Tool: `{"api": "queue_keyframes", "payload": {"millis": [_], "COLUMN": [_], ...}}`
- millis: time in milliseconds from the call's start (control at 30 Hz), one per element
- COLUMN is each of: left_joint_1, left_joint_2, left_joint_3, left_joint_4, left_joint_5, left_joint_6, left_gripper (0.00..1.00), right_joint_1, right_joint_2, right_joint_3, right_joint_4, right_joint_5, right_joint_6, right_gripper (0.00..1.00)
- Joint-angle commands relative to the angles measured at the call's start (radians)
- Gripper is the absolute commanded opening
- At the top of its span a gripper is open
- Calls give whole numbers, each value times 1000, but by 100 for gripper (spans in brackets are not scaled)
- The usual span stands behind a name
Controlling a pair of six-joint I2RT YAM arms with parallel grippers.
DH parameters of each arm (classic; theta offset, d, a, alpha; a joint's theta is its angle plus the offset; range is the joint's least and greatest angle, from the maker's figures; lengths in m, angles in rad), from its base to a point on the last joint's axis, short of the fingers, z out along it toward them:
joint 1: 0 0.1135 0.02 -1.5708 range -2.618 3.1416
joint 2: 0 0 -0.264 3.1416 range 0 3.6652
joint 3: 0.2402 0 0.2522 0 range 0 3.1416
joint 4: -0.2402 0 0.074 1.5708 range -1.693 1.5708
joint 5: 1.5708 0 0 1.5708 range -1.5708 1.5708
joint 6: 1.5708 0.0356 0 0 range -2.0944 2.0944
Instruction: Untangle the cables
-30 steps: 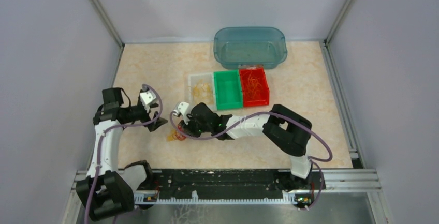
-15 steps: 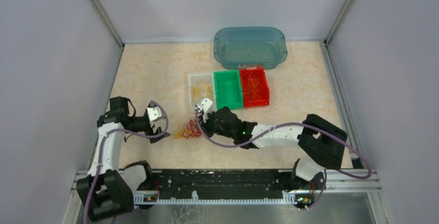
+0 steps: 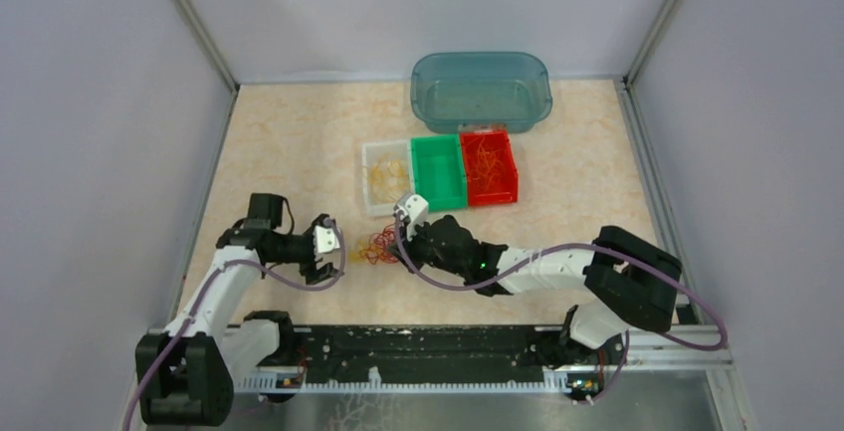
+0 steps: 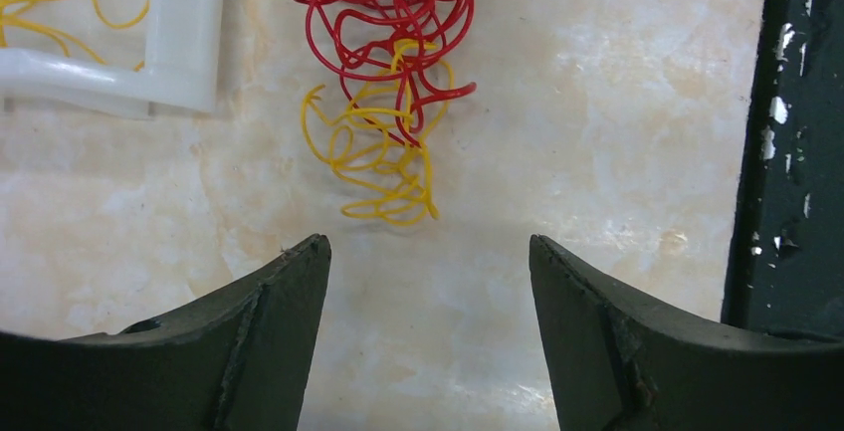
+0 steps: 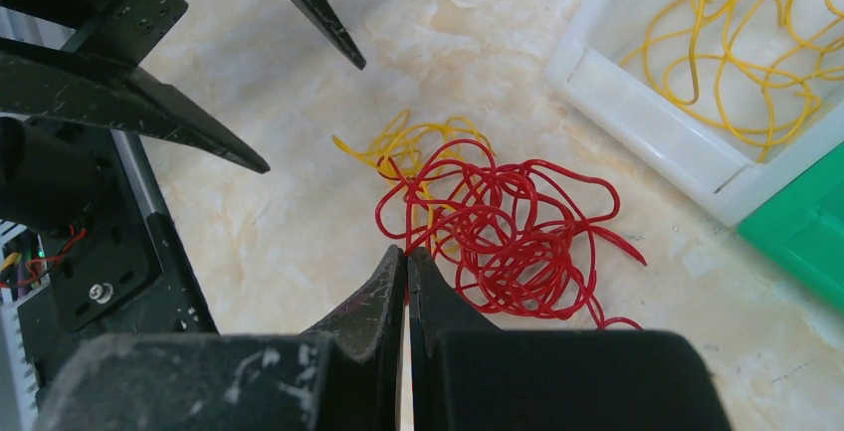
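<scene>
Beige marbled table [image 3: 289, 142], grey walls [image 3: 100, 103]; cables [image 3: 375, 248] near front edge; left jaws spread empty, right jaws closed against them

The cables [image 3: 374, 248] lie on the desk [image 3: 289, 152] near its front edge, left of the middle. The left gripper [image 4: 428, 252] sits just left of them, and the right gripper [image 5: 406, 255] is at their right side. Behind them three small bins [image 3: 439, 174] stand side by side. Behind those, at the back edge, is a tub [image 3: 481, 93].
</scene>
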Motion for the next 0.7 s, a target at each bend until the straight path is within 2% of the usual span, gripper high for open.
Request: {"api": "queue_keyframes", "payload": {"millis": [0, 133, 333, 400, 467, 500, 567, 667], "left_joint_1": [-56, -115, -140, -142, -144, -144, -144, -144], "left_joint_2": [58, 132, 181, 186, 176, 168, 153, 135], "left_joint_3": [28, 50, 70, 76, 73, 72, 84, 138], "left_joint_4": [114, 53, 76, 97, 150, 174, 186, 103], "left_joint_5": [12, -19, -28, -25, -23, -22, -19, -40], "left_joint_6": [-22, 36, 54, 45, 19, -10, -38, -44], "left_gripper": [79, 74, 53, 37, 9, 1, 0, 0], "right_joint_1": [-1, -1, -1, 0, -1, -2, -1, -3], "right_joint_2": [-52, -42, -41, -49, -57, -61, -72, -94], "right_joint_3": [-11, -11, -10, -13, -19, -22, -29, -44], "right_joint_4": [53, 62, 60, 52, 44, 41, 35, 23], "right_joint_5": [9, 19, 35, 38, 40, 40, 44, 56], "right_joint_6": [31, 38, 44, 45, 46, 46, 51, 55], "right_gripper": [0, 0, 0, 0, 0, 0, 0, 0]}}
